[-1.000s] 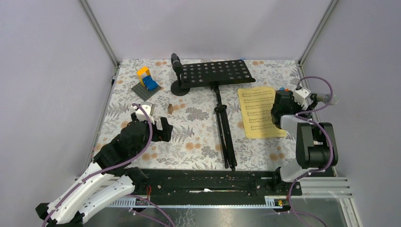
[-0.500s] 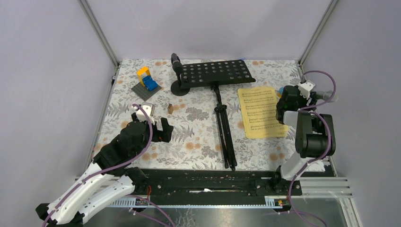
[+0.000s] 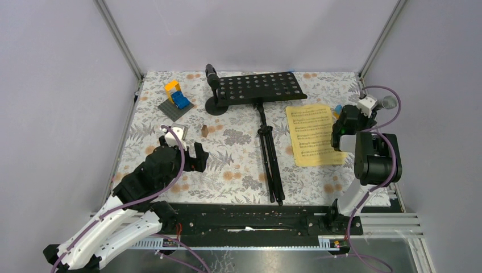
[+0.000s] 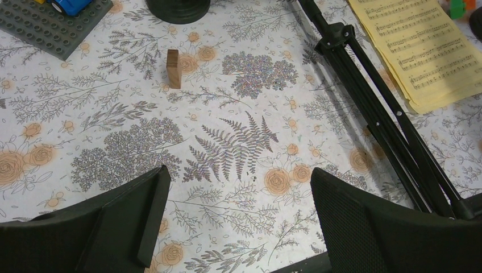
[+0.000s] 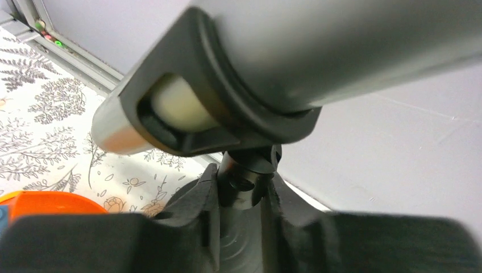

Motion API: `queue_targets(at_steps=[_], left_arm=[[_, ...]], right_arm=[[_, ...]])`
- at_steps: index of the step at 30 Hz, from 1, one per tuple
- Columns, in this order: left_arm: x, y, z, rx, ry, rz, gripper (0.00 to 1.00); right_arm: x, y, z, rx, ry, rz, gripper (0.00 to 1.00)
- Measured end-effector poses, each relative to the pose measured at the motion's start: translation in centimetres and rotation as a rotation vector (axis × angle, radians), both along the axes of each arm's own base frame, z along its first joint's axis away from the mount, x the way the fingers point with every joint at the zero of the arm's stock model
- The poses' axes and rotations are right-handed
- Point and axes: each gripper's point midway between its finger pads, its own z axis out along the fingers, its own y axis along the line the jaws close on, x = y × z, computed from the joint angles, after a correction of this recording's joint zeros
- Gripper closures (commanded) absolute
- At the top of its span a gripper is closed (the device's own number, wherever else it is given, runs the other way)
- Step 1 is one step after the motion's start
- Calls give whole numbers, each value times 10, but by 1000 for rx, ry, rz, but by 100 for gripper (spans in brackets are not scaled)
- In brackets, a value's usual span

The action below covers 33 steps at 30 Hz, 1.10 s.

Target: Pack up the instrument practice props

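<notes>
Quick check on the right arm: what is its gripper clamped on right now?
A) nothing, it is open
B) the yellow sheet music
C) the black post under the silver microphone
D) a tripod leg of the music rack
C: the right wrist view shows the right gripper shut on the black post, and the silver microphone sits in the clip just above that post.

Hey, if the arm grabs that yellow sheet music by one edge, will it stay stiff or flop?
Probably flop: the yellow sheet music looks like thin paper lying flat. Its edge shows staggered layers, so loose pages may slide apart. Flush on the tablecloth, it may resist pinching.
</notes>
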Motion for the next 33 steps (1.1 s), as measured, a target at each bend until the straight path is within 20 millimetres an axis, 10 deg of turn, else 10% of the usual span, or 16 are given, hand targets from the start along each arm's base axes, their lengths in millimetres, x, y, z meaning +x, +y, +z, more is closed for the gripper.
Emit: queue_targets(at_steps=[11,22,27,33], left_arm=[[0,-1,0,0,-1,-4,1],[0,0,0,0,-2,-3,1],[0,3,3,-7,-14,10,1],[2,7,5,-12,-22,29,1]], right_arm=[[-32,-1,14,-29,12,-40,100],[-56,40,159,159,-390,176,100],[-32,131,184,274,-411,528,100],[-40,312,154,386,-210,1059,100]])
